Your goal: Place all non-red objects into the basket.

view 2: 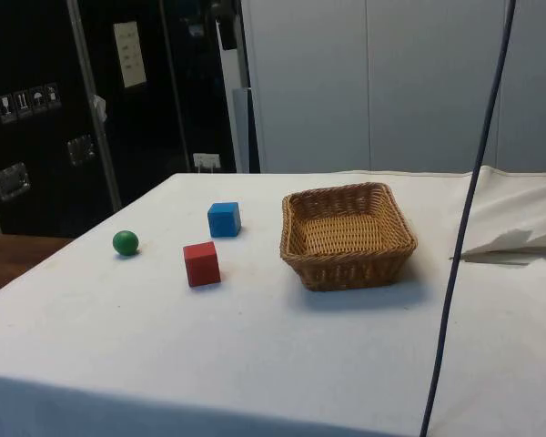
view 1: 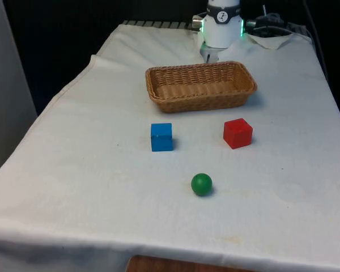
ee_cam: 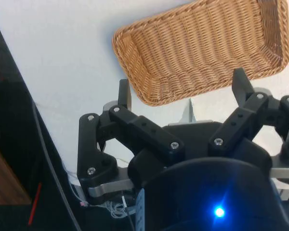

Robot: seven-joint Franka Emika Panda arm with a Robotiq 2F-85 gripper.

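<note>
An empty wicker basket (view 1: 201, 103) stands on the white cloth towards the table's far end. In front of it, a blue cube (view 1: 161, 136) lies to the front view's left and a red cube (view 1: 238, 133) to its right. A green ball (view 1: 202, 184) rests nearer the front edge, between the two cubes. The side view has the basket (view 2: 346, 271), blue cube (view 2: 224, 219), red cube (view 2: 202, 263) and ball (view 2: 126, 242) all apart from each other. My gripper (ee_cam: 182, 85) hangs high above the table in front of the basket, open, with nothing between its fingers.
Beyond the basket, beside the arm's base (view 1: 221, 28), lies a bunched fold of white cloth (view 2: 519, 228). A dark cable (view 2: 464, 228) hangs across the side view. The cloth drops off at the table's front edge (view 1: 170, 249).
</note>
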